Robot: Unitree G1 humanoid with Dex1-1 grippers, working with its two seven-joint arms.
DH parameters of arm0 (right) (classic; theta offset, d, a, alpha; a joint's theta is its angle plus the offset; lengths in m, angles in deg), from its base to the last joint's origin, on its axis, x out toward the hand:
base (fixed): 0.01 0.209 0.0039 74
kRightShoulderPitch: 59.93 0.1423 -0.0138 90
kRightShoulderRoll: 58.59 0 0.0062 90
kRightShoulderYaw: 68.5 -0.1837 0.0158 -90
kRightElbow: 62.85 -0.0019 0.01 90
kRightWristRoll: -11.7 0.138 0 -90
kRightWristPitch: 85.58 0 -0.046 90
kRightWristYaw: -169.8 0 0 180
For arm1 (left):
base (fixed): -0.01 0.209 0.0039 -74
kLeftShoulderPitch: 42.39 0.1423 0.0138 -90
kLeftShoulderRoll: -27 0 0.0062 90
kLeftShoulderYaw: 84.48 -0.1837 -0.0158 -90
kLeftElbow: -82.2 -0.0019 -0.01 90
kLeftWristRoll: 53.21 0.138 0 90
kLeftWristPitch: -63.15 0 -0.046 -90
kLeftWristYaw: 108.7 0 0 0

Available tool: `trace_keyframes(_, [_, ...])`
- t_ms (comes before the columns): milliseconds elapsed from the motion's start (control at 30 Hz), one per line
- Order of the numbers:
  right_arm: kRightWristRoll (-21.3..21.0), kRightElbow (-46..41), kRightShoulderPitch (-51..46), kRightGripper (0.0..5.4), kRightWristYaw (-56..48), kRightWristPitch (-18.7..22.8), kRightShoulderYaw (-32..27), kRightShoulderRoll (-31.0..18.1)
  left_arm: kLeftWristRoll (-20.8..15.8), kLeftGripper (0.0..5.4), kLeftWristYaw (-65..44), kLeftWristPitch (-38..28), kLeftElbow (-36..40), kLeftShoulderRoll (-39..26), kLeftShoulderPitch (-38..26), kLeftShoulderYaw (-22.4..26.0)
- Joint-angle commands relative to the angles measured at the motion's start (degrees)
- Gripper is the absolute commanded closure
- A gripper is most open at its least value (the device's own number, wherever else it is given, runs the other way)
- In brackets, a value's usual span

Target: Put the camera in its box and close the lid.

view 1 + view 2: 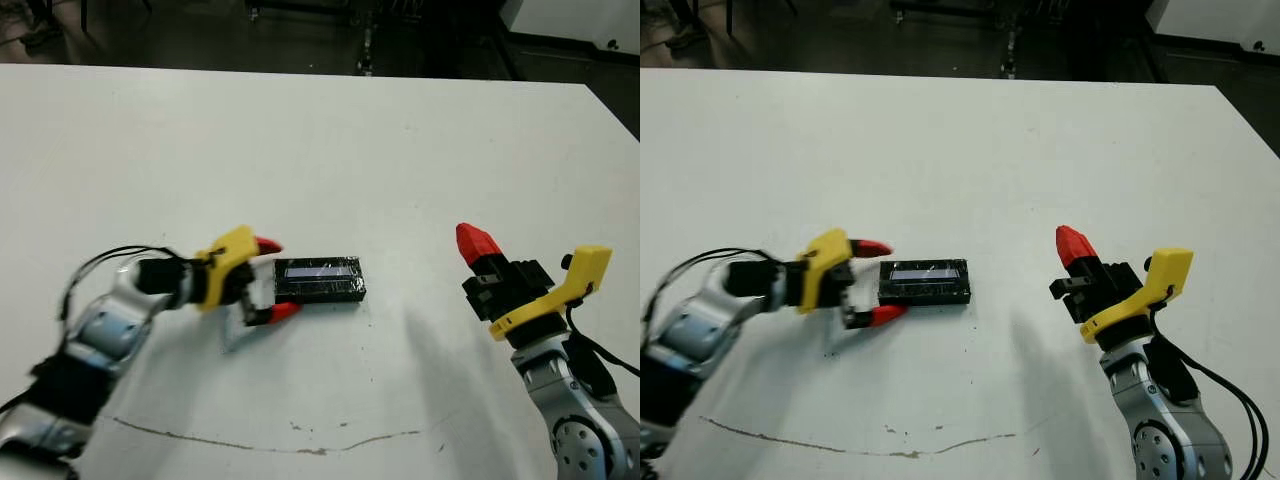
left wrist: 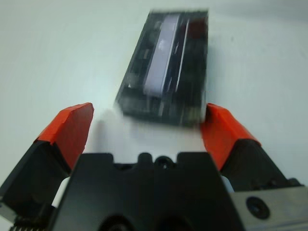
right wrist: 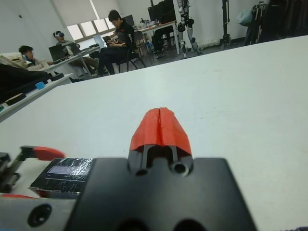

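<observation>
Where the frame meets its lower edge, both arms enter the head view: left arm at lower left, right arm at lower right. A thin brownish curved mark runs across the white worktop (image 1: 330, 140) near the bottom centre.

Left pincer (image 1: 268, 281): fingers spread wide, one red tip above and one below, pointing toward frame right. It sits left of centre, just beside the left short end of the lid (image 1: 319, 279). The left wrist view shows the two red fingertips (image 2: 70, 127) either side of the lid's near end, with white worktop visible between only the left tip and the lid; contact cannot be confirmed.

The lid lies flat on the worktop just left of centre, long axis running left to right, glossy black with a pale reflective streak along its top face. It appears as a closed black block; the box and the camera cannot be seen beneath it.

Right pincer (image 1: 476, 243): fingers pressed together into a single red tip, holding nothing, raised at centre right and well apart from the lid.

Farther up, the worktop is bare to its far edge. In the right wrist view, people (image 3: 118, 41) sit at desks beyond the worktop.
</observation>
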Motion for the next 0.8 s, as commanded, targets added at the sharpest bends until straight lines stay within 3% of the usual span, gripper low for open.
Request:
trace_keyframes(33, [-0.1, 0.1, -0.6, 5.4, -0.2, -0.2, -0.2, -0.8, -0.8, 0.01, 0.0, 1.8, 2.7, -4.5, 2.9, 3.7])
trace_keyframes(300, [-0.2, -0.2, -0.4, 5.4, 0.4, 0.1, 0.3, -0.4, -2.9, 0.01, 0.0, 2.6, 2.1, -9.8, 5.6, 11.0])
trace_keyframes(467, [0.0, 0.0, -0.2, 5.4, 0.4, 0.1, 0.3, -0.5, -6.3, 0.01, 5.9, 7.5, 3.7, -9.0, 5.3, 18.4])
trace_keyframes(600, [-0.1, 0.0, 0.1, 5.4, 0.6, 0.1, 0.5, -0.4, -10.4, 0.2, 17.7, 13.8, 10.0, -2.8, 4.1, 24.3])
trace_keyframes(800, [-0.5, -0.2, 0.3, 5.4, 0.9, 0.2, 0.8, -0.5, -15.4, 1.04, 28.6, 7.6, 16.3, 11.2, 2.7, 25.2])
